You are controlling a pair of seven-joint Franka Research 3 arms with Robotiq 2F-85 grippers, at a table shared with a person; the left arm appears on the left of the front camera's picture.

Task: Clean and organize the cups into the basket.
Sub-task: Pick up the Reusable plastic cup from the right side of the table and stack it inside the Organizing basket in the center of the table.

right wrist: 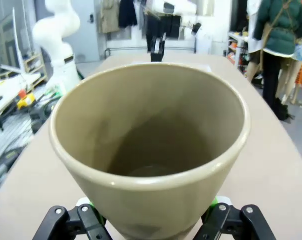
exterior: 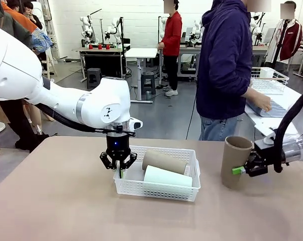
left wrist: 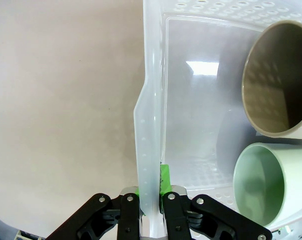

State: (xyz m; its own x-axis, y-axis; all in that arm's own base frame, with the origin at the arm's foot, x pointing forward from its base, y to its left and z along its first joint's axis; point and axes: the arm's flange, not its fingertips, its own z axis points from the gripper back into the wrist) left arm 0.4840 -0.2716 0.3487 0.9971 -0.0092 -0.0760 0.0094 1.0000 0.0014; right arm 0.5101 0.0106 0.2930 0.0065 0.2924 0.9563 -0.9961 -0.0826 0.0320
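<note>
Front: left gripper (exterior: 119, 172) clamps the left rim of the white lattice plastic basket (exterior: 156, 190); a tall brown-tan plastic tumbler (exterior: 235, 160) is right of it. Left wrist: a mint-green plastic tumbler (left wrist: 258, 185) lies inside. Right wrist: right gripper (right wrist: 149, 207) grips the brown one; probably light, slick, best taken mid-wall.

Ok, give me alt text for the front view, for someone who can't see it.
The left gripper pinches the left wall of a white basket holding a brown cup and a mint cup on their sides. At right, the right gripper lifts a second brown cup off the table; a person stands behind.
</note>
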